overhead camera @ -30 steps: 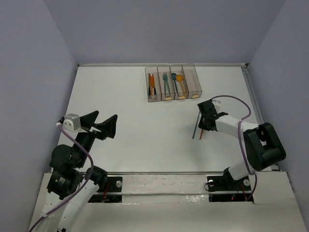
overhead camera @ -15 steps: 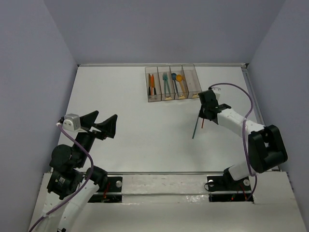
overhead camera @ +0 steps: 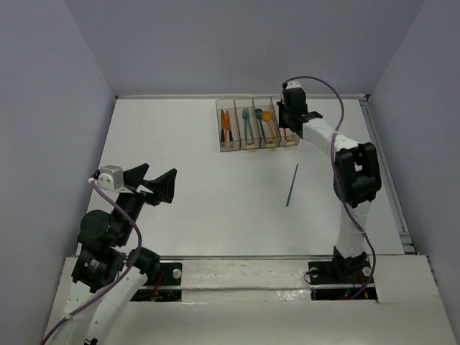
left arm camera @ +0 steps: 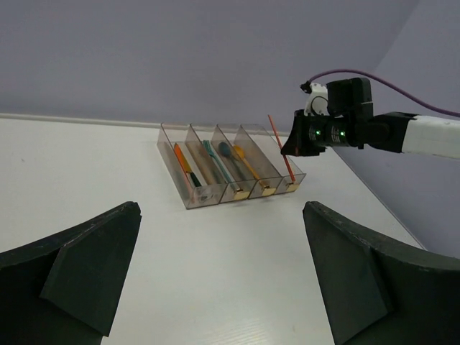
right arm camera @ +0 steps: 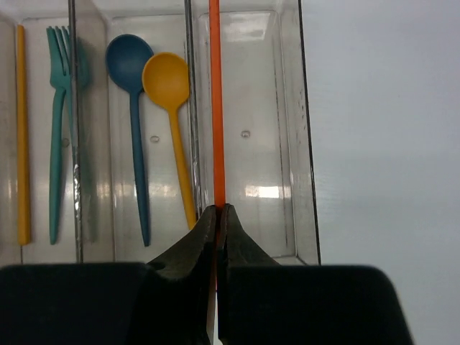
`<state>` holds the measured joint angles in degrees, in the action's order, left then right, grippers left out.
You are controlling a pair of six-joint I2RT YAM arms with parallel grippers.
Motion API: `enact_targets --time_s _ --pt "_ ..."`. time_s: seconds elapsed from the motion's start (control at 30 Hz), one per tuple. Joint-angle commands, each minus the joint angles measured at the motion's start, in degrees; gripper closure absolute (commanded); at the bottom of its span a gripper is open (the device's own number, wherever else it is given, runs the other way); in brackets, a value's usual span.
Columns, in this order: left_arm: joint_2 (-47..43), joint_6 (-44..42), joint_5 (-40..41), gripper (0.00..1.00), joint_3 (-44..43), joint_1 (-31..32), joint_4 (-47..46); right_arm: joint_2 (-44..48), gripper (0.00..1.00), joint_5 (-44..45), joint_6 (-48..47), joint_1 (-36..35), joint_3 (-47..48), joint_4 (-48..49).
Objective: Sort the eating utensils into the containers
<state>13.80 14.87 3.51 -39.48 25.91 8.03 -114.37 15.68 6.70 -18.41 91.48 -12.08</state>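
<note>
The containers (overhead camera: 219, 126) stand in a row at the back of the table. In them lie orange utensils (overhead camera: 226, 125), a teal fork (right arm camera: 56, 129), a blue spoon (right arm camera: 133, 108) and a yellow spoon (right arm camera: 169, 108). My right gripper (right arm camera: 217, 210) is shut on a thin red-orange utensil (right arm camera: 215, 108). It hangs over the rightmost bin (right arm camera: 305, 144). The left wrist view shows that utensil (left arm camera: 280, 144) slanting above the bin. A dark thin utensil (overhead camera: 292, 185) lies on the table in front of the bins. My left gripper (overhead camera: 159, 171) is open over the left of the table, holding nothing.
Grey walls close in the table on three sides. A raised rail (overhead camera: 377, 144) runs along the right edge. The arm bases sit on the white strip (overhead camera: 237, 277) at the near edge.
My right gripper has lifted the red-orange utensil from the table's right middle and carried it back to the rightmost bin. The dark utensil stayed on the table. The left arm barely moved.
</note>
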Motion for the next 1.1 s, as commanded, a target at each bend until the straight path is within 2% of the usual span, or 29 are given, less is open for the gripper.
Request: enact_targets --time_s 0.0,0.33,0.5,0.6,0.63,0.67,0.7,0.73,0.87,0.9,0.93,1.0,1.03,1.07 --pt "1.23 -0.72 0.18 0.01 -2.18 -0.24 -1.79 -4.72 1.00 -5.30 -3.71 2.41 9.42 -1.10" --pt "1.93 -0.64 -0.26 0.01 -2.18 -0.77 -2.14 -11.31 1.00 -6.89 -3.36 4.00 17.23 -3.21" --pt "1.93 -0.72 -0.34 0.01 -2.09 -0.77 -2.23 -12.55 0.94 -6.54 -3.71 4.00 17.33 -4.45" --pt "2.02 -0.72 -0.43 0.01 -2.09 -1.30 -2.32 -12.64 0.73 -4.79 -3.19 4.00 17.15 -4.88" --pt "2.10 -0.72 -0.52 0.01 -2.09 -1.30 -2.23 -12.11 0.53 -3.13 -2.40 4.00 17.24 -5.23" --pt "2.11 -0.72 -0.52 0.01 -2.00 -1.30 -2.32 -11.67 0.53 -2.77 -2.39 4.00 17.15 -5.24" --pt "2.02 -0.72 -0.52 0.01 -2.00 -1.30 -2.32 -11.06 0.29 -2.68 -1.70 4.52 16.80 -5.24" --pt "2.02 -0.72 -0.52 0.01 -2.09 -1.30 -2.32 -10.36 0.22 -2.50 -1.34 4.53 16.63 -5.33" --pt "1.58 -0.72 -0.61 0.01 -2.09 -1.30 -2.32 -3.78 0.20 -2.50 1.90 4.53 10.49 -2.79" --pt "1.49 -0.72 -0.69 0.01 -2.09 -1.30 -2.41 1.11 0.20 -2.59 2.96 4.53 7.51 0.18" --pt "1.06 -0.72 -0.61 0.01 -2.09 -1.30 -2.32 3.95 0.20 -2.76 5.67 4.53 0.26 1.86" --pt "0.70 -0.72 -0.69 0.01 -2.09 -1.30 -2.32 10.10 0.19 -2.33 9.01 4.53 -8.29 5.12" --pt "0.44 -0.72 -0.78 0.01 -2.00 -1.30 -2.41 16.31 0.19 -1.45 13.21 4.01 -17.21 7.92" --pt "0.26 -0.72 -0.87 0.01 -2.00 -1.30 -2.41 19.24 0.18 -1.10 15.25 4.00 -21.57 8.99"
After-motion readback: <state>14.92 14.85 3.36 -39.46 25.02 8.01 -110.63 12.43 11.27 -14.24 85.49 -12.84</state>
